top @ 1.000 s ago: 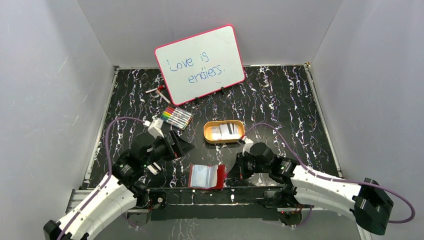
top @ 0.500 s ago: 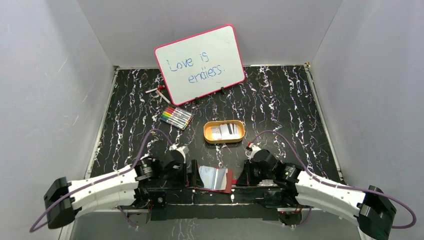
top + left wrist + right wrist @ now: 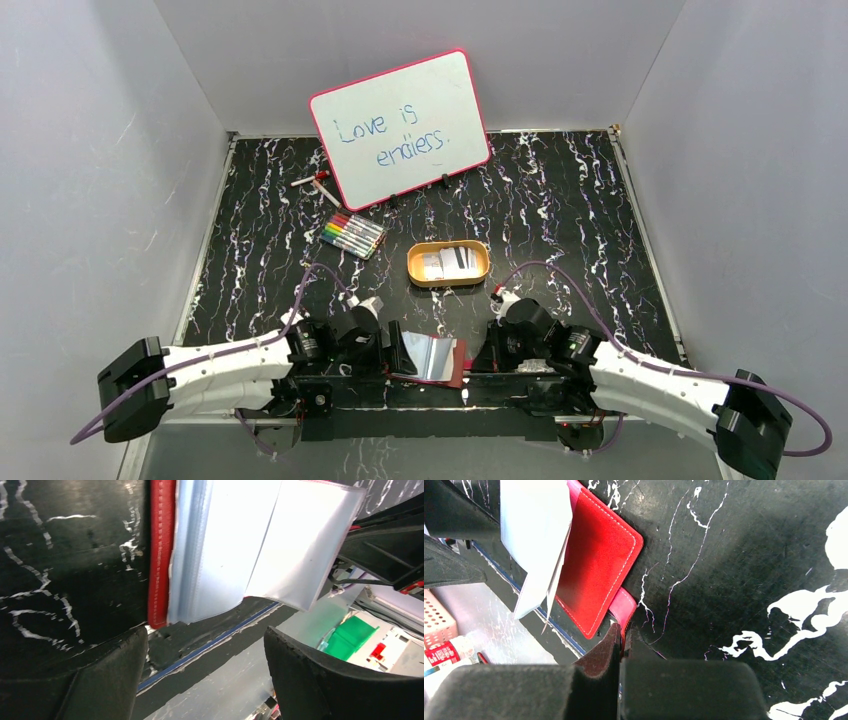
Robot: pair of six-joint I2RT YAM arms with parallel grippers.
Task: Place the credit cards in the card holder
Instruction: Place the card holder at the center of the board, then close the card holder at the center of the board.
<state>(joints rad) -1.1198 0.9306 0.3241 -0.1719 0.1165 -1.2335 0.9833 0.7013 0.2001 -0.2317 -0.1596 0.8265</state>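
Note:
The card holder (image 3: 432, 358), dark red with shiny clear sleeves, lies open at the table's near edge between both arms. My right gripper (image 3: 620, 635) is shut on its pink snap tab (image 3: 624, 607), just right of the red cover (image 3: 596, 555). My left gripper (image 3: 392, 348) stands open at the holder's left edge, nothing between its fingers (image 3: 325, 680). In the left wrist view the red edge (image 3: 160, 555) and the sleeves (image 3: 225, 555) show, one sleeve (image 3: 305, 545) lifted. The credit cards (image 3: 445, 263) lie in the orange oval tray (image 3: 413, 262) further back.
A pink-framed whiteboard (image 3: 400, 125) leans on the back wall. A colour marker set (image 3: 352, 233) lies left of the tray, with a loose marker (image 3: 312, 180) behind it. Grey walls close in both sides. The holder overhangs the table's near edge.
My left arm has swung down and right to the holder's left edge, its jaws a little narrower. The holder has shifted toward the near edge, and a sleeve now stands up.

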